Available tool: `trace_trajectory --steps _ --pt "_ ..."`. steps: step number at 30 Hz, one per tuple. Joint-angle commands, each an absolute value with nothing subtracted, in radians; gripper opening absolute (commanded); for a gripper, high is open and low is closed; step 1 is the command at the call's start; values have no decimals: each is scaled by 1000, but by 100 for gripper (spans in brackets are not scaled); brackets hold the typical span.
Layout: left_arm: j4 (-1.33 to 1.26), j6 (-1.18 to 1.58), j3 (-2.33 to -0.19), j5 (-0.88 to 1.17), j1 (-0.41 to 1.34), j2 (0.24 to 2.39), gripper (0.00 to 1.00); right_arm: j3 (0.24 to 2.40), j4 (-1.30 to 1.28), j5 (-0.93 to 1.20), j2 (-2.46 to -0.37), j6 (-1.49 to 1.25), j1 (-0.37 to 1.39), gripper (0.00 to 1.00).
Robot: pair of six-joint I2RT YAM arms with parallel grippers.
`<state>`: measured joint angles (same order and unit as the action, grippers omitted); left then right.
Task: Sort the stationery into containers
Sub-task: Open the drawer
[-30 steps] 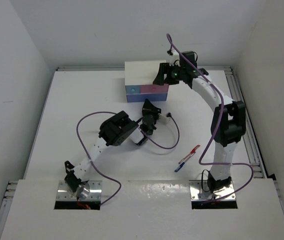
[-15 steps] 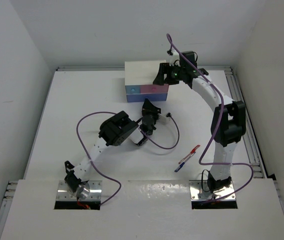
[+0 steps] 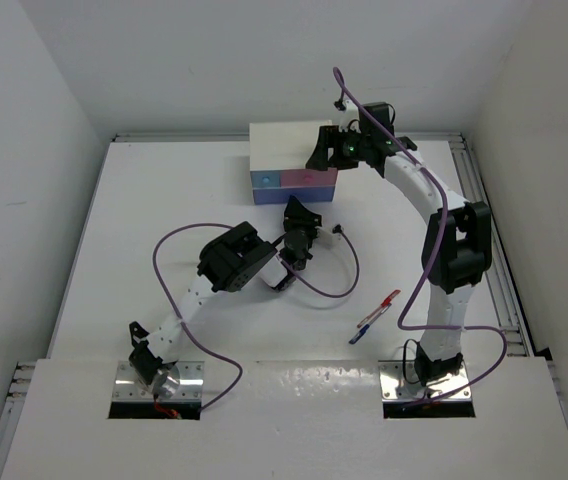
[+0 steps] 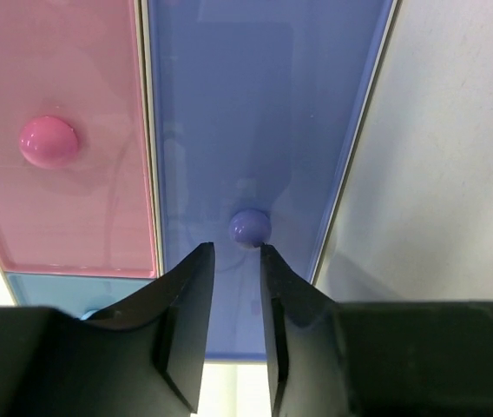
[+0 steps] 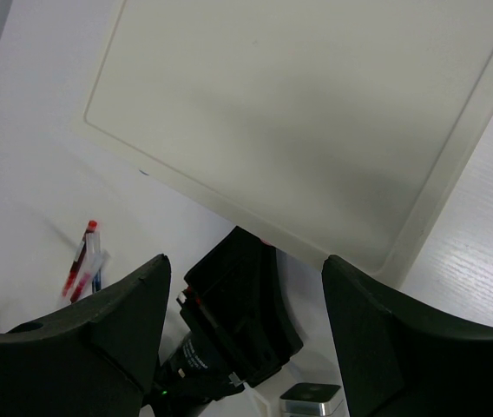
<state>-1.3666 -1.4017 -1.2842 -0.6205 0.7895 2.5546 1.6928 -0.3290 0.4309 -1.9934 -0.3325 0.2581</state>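
Toward the middle of the far edge of the tabletop (image 3: 144, 220), the left gripper (image 4: 236, 249) faces the front of the cabinet (image 3: 289, 143), fingers a narrow gap apart and holding nothing. The knob (image 4: 250, 228) of the periwinkle drawer (image 4: 255, 104) sits straight ahead, just beyond the tips and centred on that gap, so a short forward reach should seat it. Over the cabinet top, the right gripper (image 5: 242, 261) hangs spread wide. Red and blue pens (image 3: 375, 316) lie by the near edge, nearer the right arm.
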Motion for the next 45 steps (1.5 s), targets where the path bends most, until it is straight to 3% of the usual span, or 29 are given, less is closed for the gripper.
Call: trace_trajectory --steps 1,15,28,41,45 --pt "-1697 -1362 -1296 -612 775 2566 35 1687 -341 448 -1999 -324 270 70" --pt "-1626 -1330 -1325 -577 773 2562 36 1684 -339 446 -2000 -324 270 70" --pt "-1608 -1327 -1330 -603 765 2566 23 1683 -336 449 -2002 -327 270 69" --pt "-1686 -1351 -1253 -595 792 2528 0 1666 -334 453 -1988 -322 270 69" --pt "-1707 -1332 -1171 -600 821 2465 0 1646 -334 460 -1970 -321 275 68"
